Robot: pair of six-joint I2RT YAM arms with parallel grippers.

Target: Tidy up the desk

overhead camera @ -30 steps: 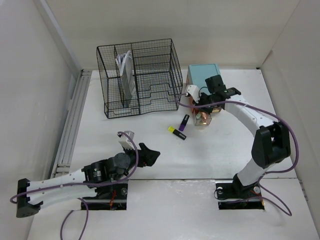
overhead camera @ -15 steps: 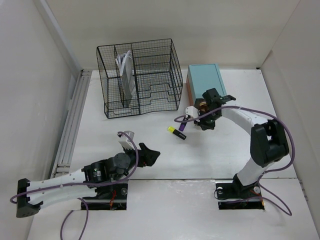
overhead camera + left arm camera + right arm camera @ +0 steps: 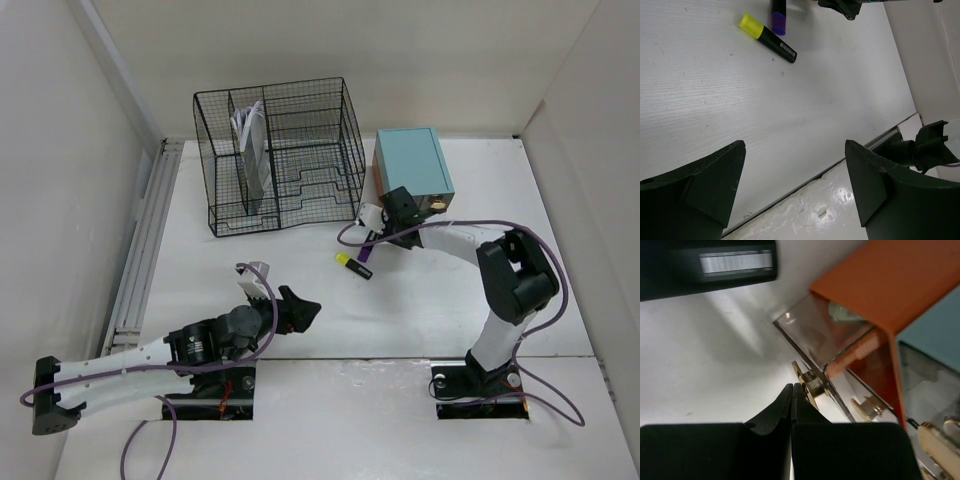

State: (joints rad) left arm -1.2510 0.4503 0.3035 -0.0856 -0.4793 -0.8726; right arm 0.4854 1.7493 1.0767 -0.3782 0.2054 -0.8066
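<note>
The desk [image 3: 450,290] is a white tabletop. A teal drawer box [image 3: 412,160] stands at its back. My right gripper [image 3: 408,204] is at the box's front, shut with nothing between its fingers [image 3: 792,390]. Its tips lie right beside the brass knob [image 3: 809,380] of the clear drawer front [image 3: 812,335], under the orange inside [image 3: 880,280]. A black highlighter with a yellow cap [image 3: 354,265] and a purple one [image 3: 368,249] lie just left of it. My left gripper [image 3: 303,312] is open and empty near the front edge, also in its wrist view [image 3: 795,185].
A black wire-mesh organizer [image 3: 280,155] with papers [image 3: 250,140] stands at the back left. White walls border the desk. The left wrist view shows the yellow-capped highlighter [image 3: 767,37], the purple one [image 3: 778,10] and the desk's front edge [image 3: 840,167].
My right gripper has come down at the box's front. The clear drawer that stuck out a second ago now sits closer in. The left arm has not moved.
</note>
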